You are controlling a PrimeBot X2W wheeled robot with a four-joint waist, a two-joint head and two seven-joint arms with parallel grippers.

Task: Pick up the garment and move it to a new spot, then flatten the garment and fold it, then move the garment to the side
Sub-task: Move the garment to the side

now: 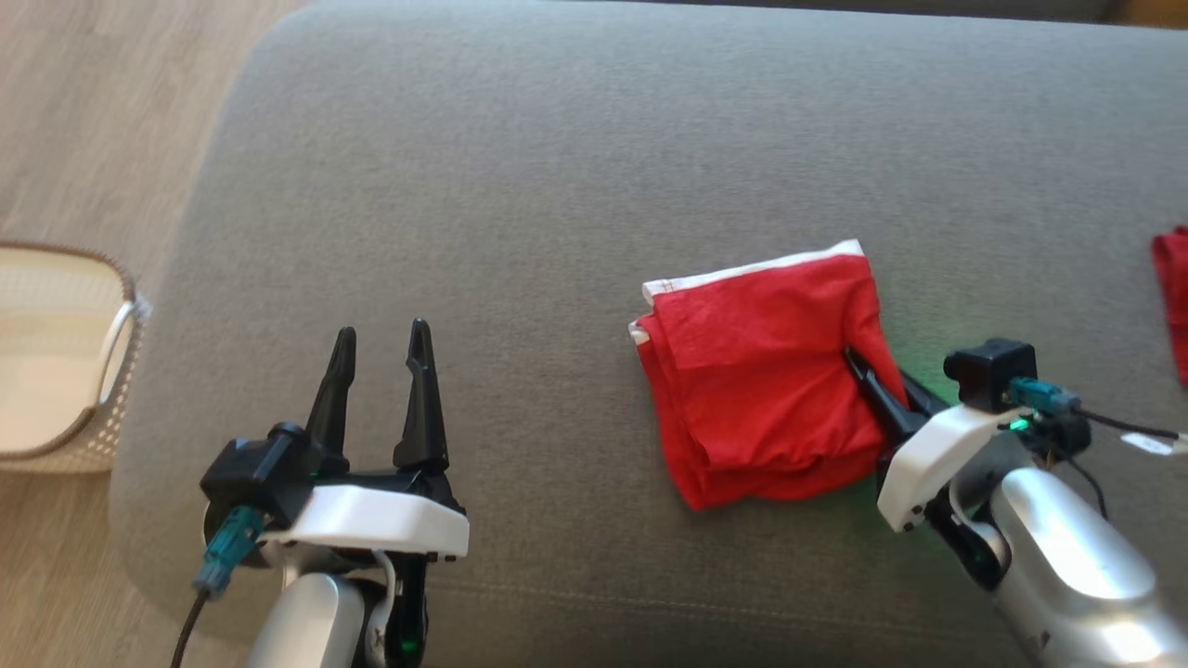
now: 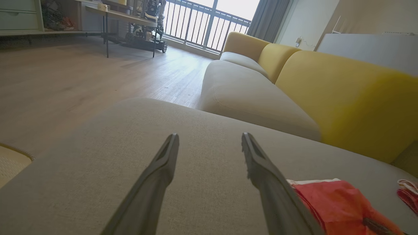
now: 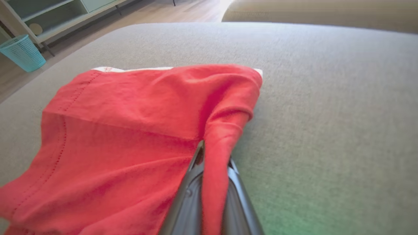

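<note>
At the garment's 4 o'clock edge, we have our right gripper (image 1: pixel 849 354) closed tight on a pinched ridge of red cloth. In the right wrist view the fold stands up between the two dark fingers (image 3: pixel 191 182), squeezed from both sides, and the right gripper (image 3: pixel 215 153) bites only that rim. The rest of the garment (image 3: pixel 124 130) spreads away toward 10 o'clock, lying on the seat.

From the head, we see the garment (image 1: pixel 761 390) folded into a rough square, red with a white band along its 12 o'clock edge, resting on the grey cushion (image 1: pixel 594 167) a little toward 4 o'clock of the picture's centre.

Over at 7 o'clock our left gripper (image 1: pixel 382 339) hovers with its fingers spread wide, nothing between them, well apart from the cloth. Its own wrist view confirms it: left gripper (image 2: pixel 210 138) gaping over bare cushion, the garment (image 2: pixel 336 202) down at 4 o'clock.

Further out, a second red cloth (image 1: pixel 1171 297) lies at the 3 o'clock edge, apart from ours. A pale woven basket (image 1: pixel 121 371) sits on the wooden floor (image 1: pixel 93 111) at 9 o'clock, just beside the cushion. A yellow backrest (image 2: pixel 343 91) rises behind, and a teal bin (image 3: pixel 23 52) stands off at 10 o'clock.
</note>
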